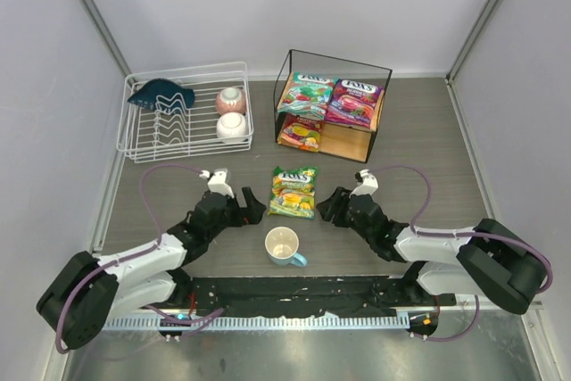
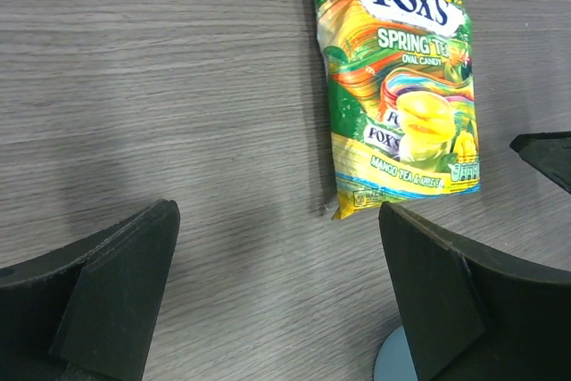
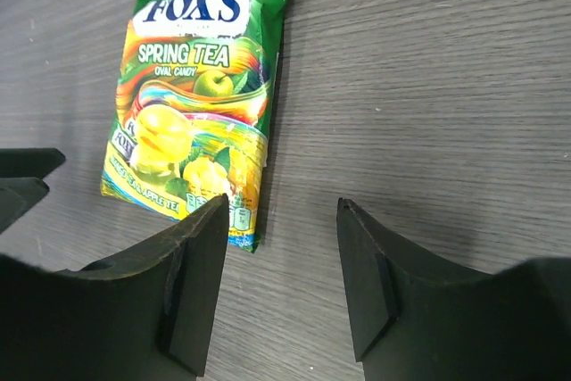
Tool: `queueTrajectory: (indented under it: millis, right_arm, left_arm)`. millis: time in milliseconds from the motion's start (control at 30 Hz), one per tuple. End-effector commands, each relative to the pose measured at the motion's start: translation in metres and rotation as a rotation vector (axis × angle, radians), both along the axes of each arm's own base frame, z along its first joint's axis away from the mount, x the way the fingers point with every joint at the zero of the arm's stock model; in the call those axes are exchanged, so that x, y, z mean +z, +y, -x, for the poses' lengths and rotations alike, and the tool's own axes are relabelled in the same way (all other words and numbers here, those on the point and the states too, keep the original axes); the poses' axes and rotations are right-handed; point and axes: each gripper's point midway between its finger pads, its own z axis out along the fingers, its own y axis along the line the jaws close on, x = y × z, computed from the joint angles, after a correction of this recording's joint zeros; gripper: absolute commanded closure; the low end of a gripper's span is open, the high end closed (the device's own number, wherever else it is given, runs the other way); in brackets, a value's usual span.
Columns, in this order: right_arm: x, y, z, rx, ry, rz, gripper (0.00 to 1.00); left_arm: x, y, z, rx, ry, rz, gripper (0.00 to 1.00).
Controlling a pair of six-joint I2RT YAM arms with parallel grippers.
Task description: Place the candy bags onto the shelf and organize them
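The yellow-green candy bag [image 1: 294, 191] lies flat on the table between my grippers; it shows in the left wrist view [image 2: 401, 86] and the right wrist view [image 3: 196, 95]. The black wire shelf [image 1: 385, 95] stands behind it. The teal-green bag [image 1: 306, 94] and the purple bag [image 1: 353, 102] lie on its top board. The orange-red bag [image 1: 300, 133] lies on the lower board. My left gripper [image 1: 251, 206] [image 2: 277, 296] is open and empty, just left of the yellow-green bag. My right gripper [image 1: 326, 205] [image 3: 281, 283] is open and empty, just right of it.
A white mug with a blue handle [image 1: 284, 246] stands near the front, between the arms. A white wire dish rack [image 1: 186, 111] at the back left holds a dark blue dish [image 1: 161, 94] and two bowls [image 1: 231, 113].
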Motion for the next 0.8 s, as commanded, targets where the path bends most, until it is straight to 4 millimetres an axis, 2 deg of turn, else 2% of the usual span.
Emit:
queueTrajectory:
  millis: [0,300,567,767]
  right_arm:
    - [0.024,0.005,-0.013,-0.081,-0.067,-0.134,0.43]
    - [0.017,0.026,-0.009,-0.035,-0.031,-0.151,0.43]
    - [-0.001,0.039,-0.005,-0.022,0.017,-0.12,0.43]
    - [-0.005,0.048,-0.006,-0.008,0.027,-0.111,0.44]
  left_arm:
    - [0.024,-0.016,-0.015,0.004,-0.101,0.09,0.0]
    - [0.009,-0.032,-0.014,-0.021,-0.076,0.082,0.0]
    - [0.009,-0.039,-0.016,-0.025,-0.084,0.093,0.0]
    - [0.007,-0.045,-0.018,-0.029,-0.077,0.112,0.0]
